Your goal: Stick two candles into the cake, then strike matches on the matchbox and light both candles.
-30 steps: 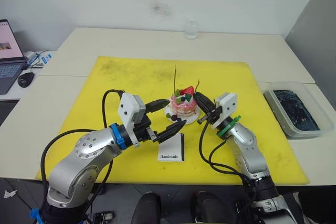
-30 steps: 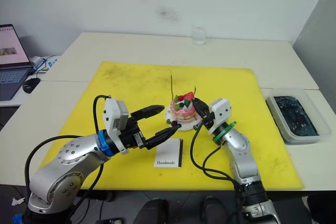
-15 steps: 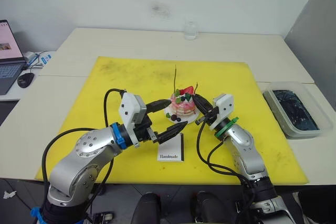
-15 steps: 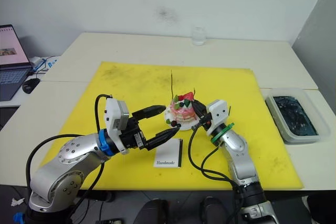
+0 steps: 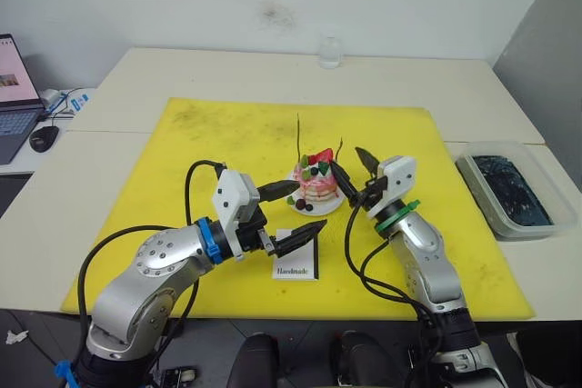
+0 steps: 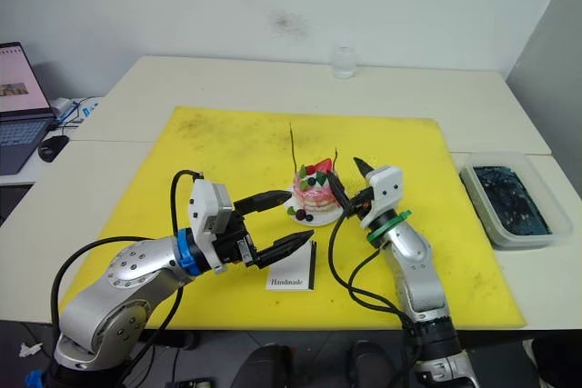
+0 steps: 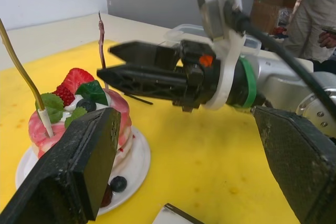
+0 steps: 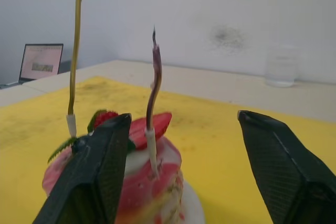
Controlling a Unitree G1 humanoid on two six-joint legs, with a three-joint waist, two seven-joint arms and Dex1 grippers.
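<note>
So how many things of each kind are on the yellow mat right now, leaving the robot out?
Thin wire-like candles standing in the cake: 2, golden and dark purplish
Small round pink-and-white cake on a white plate: 1
Flat white matchbox with "Handmade" lettering: 1
Thin dark stick: 1
Total: 5

You see two candles (image 8: 74, 56) (image 8: 153, 82), one cake (image 5: 317, 184), one matchbox (image 5: 297, 265), one thin dark stick, one yellow mat (image 5: 218, 147), one glass (image 5: 330, 51), one laptop (image 5: 14, 97), one tray (image 5: 509, 190).
</note>
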